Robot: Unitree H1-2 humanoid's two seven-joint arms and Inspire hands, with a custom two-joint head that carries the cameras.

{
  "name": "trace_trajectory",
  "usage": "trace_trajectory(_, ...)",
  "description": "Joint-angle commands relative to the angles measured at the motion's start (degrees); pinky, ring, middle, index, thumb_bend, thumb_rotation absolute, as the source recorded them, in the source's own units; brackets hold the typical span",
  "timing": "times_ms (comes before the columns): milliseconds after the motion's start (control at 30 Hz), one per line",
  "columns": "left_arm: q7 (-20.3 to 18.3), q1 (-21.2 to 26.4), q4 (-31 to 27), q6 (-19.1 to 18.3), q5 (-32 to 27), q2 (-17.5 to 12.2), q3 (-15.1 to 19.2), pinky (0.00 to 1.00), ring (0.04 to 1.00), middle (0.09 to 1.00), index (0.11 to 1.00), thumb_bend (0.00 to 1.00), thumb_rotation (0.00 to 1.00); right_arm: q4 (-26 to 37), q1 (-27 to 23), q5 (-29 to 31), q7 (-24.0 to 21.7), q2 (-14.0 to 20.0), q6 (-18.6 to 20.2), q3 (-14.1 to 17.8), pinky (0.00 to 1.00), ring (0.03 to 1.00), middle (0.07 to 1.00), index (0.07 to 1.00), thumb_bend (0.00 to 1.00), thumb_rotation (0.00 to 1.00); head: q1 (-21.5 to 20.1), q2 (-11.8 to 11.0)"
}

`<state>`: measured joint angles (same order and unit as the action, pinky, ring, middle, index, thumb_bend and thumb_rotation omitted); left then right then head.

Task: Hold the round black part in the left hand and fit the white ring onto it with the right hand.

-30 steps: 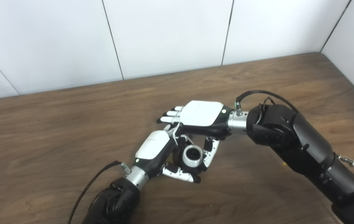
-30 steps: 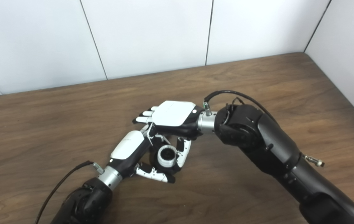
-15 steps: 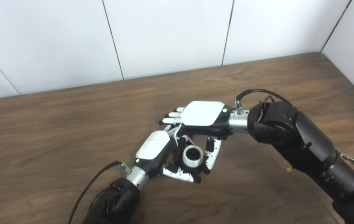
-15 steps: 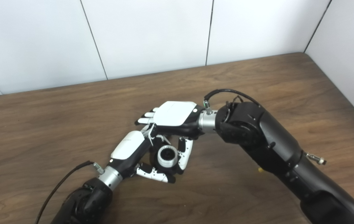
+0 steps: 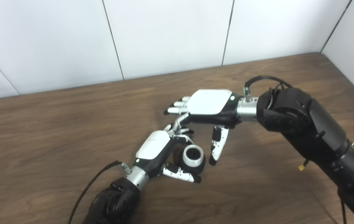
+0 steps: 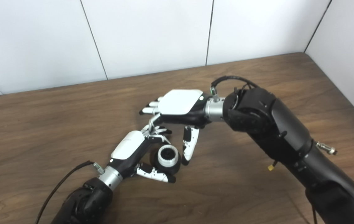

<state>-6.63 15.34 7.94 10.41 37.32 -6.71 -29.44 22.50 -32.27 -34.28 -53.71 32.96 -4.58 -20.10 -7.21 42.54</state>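
Lifted and drawn back toward the far right since half a second ago: right hand (image 5: 209, 107), no longer cupped over the part. Nearest, at the bottom edge, left forearm cut off by the frame, with a thin black cable (image 5: 93, 183) trailing off beside the wrist. Next, left hand (image 5: 158, 149) low over the brown wooden counter (image 5: 40, 130), curled around the round black part (image 5: 193, 159), thumb (image 5: 181, 174) lying under its near side and the fingers (image 5: 180, 135) bent over its far side. Seated on top of that part, white ring (image 5: 192, 155), toothed dark bore facing up. Impossible to tell whether the ring is fully seated, and whether the part rests on the counter or hangs clear of it. Palm side of the left hand hidden behind its white back cover.

Farther on, right hand held palm down above and beyond the part, holding nothing, fingers stretched out flat and side by side toward the left, thumb (image 5: 217, 146) hanging down with its tip just beside the part, apparently not touching. Underside of that palm out of sight. Right forearm running out through the bottom right corner. Small yellow tag (image 5: 301, 168) dangling beneath that arm, too small to identify. At the back, white panelled wall (image 5: 164, 37).
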Motion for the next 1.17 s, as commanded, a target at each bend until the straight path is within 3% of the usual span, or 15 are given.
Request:
trace_trajectory(0, -0.3, 0.5, 0.6, 0.8, -0.1, 0.4, -0.3, 1.0, 0.905, 0.864, 0.477, 0.51, 0.05, 2.3, -2.6, 1.0, 0.9, 0.9, 0.9, 1.7, 1.0, 1.0, 1.0, 0.781, 1.0, 0.37, 0.0, 0.0)
trace_trajectory(367, 0.1, 0.5, 1.5, 1.4, -0.4, 0.5, 0.0, 1.0, 0.906, 0.864, 0.477, 0.51, 0.05, 4.9, -4.4, 5.2, 1.2, 1.8, 4.4, 5.4, 1.0, 1.0, 1.0, 0.781, 1.0, 0.38, 0.0, -0.4)
trace_trajectory(467, 0.1, 0.5, 1.6, 1.5, -0.5, 0.6, 0.2, 1.0, 0.906, 0.863, 0.477, 0.51, 0.05, 7.0, -4.6, 9.0, 2.0, 2.4, 7.8, 9.1, 1.0, 1.0, 1.0, 0.815, 1.0, 0.43, 0.2, -0.6)
trace_trajectory(600, 0.4, 0.6, 2.1, 2.0, -0.4, 0.6, 0.5, 1.0, 0.905, 0.86, 0.477, 0.51, 0.05, 8.1, -1.0, 14.4, 7.4, 3.4, 7.3, 16.8, 1.0, 1.0, 1.0, 0.892, 1.0, 0.59, 0.1, -0.9)
trace_trajectory(667, 0.6, 0.6, 2.3, 2.3, -0.5, 0.5, 0.7, 1.0, 0.905, 0.86, 0.477, 0.51, 0.05, 8.5, 2.0, 16.0, 10.3, 3.4, 7.8, 20.0, 0.79, 0.996, 1.0, 0.922, 0.97, 0.63, 0.1, -1.1)
trace_trajectory(767, 0.7, 0.5, 2.4, 2.6, -0.8, 0.5, 1.0, 1.0, 0.905, 0.857, 0.477, 0.51, 0.05, 9.0, 7.0, 16.5, 14.6, 3.0, 8.4, 23.6, 0.74, 0.996, 1.0, 0.947, 0.94, 0.71, 0.3, -1.2)
trace_trajectory(867, 0.5, 0.3, 2.2, 2.7, -1.2, 0.3, 1.3, 1.0, 0.906, 0.855, 0.477, 0.51, 0.05, 9.1, 12.3, 16.1, 19.5, 1.0, 10.6, 27.0, 0.73, 0.987, 1.0, 0.985, 0.87, 0.78, 0.5, -1.3)
trace_trajectory(967, 0.4, 0.3, 2.0, 2.7, -1.2, 0.0, 1.6, 1.0, 0.904, 0.856, 0.477, 0.51, 0.05, 8.4, 17.5, 16.4, 24.8, -2.5, 11.0, 29.5, 0.77, 0.973, 1.0, 0.985, 0.87, 0.8, 0.5, -1.4)
trace_trajectory(1000, 0.2, 0.4, 1.9, 2.5, -1.2, -0.2, 1.6, 1.0, 0.902, 0.855, 0.477, 0.51, 0.05, 7.9, 19.4, 17.6, 26.8, -4.2, 10.4, 30.2, 0.81, 0.97, 0.993, 0.985, 0.84, 0.8, 0.5, -1.4)
trace_trajectory(1133, -0.2, 0.6, 1.7, 2.0, -1.2, -0.8, 1.7, 1.0, 0.904, 0.854, 0.478, 0.51, 0.05, 6.5, 26.6, 24.2, 31.9, -10.9, 11.5, 32.4, 0.81, 0.986, 0.999, 0.999, 0.74, 0.81, 0.3, -1.5)
